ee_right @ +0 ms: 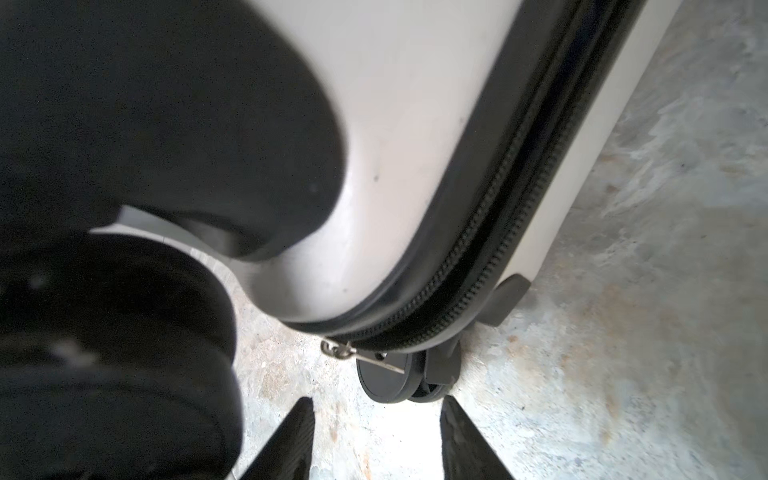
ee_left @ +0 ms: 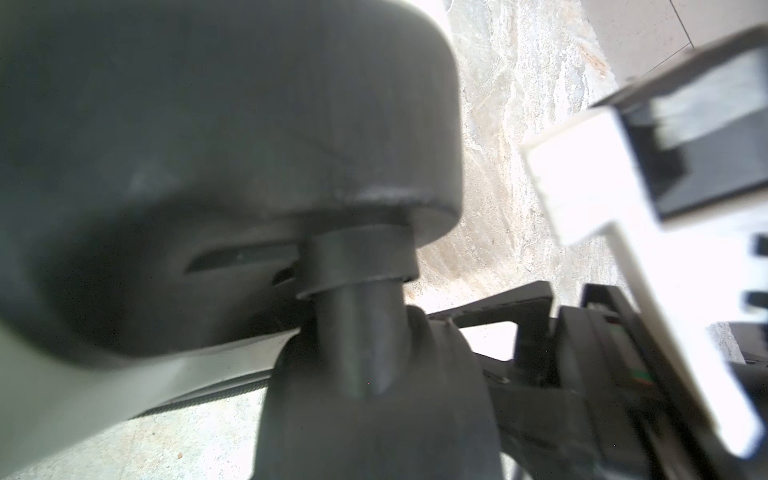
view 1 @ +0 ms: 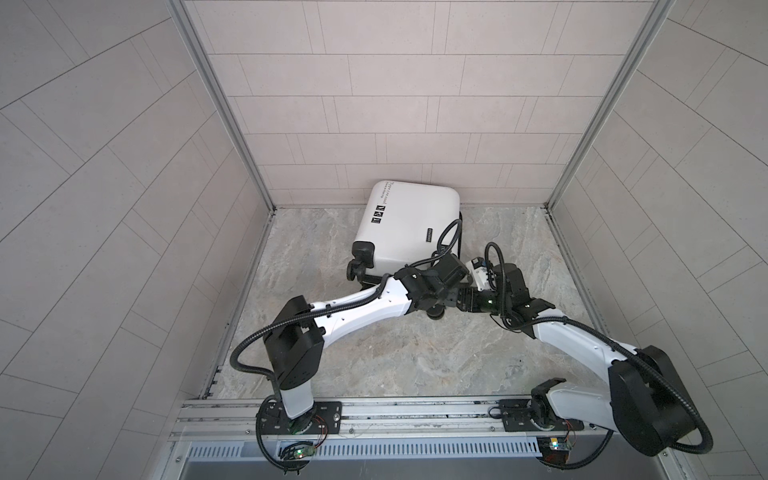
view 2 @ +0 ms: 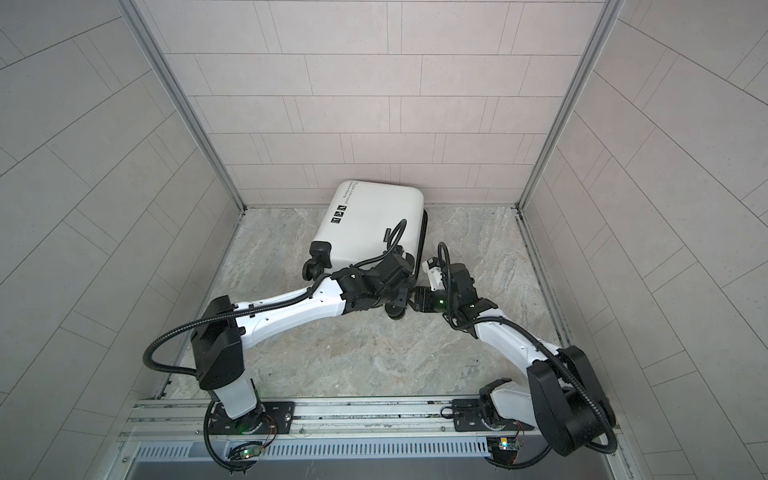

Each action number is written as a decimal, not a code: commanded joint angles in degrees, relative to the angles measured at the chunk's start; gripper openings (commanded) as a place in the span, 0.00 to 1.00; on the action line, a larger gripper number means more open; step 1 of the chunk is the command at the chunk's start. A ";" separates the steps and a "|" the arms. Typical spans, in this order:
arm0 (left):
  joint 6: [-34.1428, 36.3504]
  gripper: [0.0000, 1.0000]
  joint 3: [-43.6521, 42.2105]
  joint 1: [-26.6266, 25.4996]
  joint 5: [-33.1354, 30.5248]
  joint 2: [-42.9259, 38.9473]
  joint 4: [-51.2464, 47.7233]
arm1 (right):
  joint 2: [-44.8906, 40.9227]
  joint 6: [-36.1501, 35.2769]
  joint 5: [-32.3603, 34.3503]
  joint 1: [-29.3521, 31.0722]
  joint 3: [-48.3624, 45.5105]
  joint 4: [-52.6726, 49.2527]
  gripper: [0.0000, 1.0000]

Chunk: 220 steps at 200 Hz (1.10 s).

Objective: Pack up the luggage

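Note:
The luggage is a white hard-shell suitcase, closed, lying askew against the back wall with its black wheels toward me. My left gripper is at its near right corner. In the left wrist view a black wheel and its housing fill the spot where the jaws sit, hiding the fingers. My right gripper is open and empty, just short of the metal zipper pull and another wheel. The black zipper runs open along the shell.
Tiled walls close in the back and both sides. The marble tabletop stretches between the luggage and the aluminium rail carrying both arm bases. The two wrists nearly touch in both top views.

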 commanded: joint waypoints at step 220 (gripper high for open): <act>0.73 0.00 -0.54 1.25 -1.05 -4.61 5.26 | 9.16 8.88 -0.34 2.98 -1.47 20.07 0.21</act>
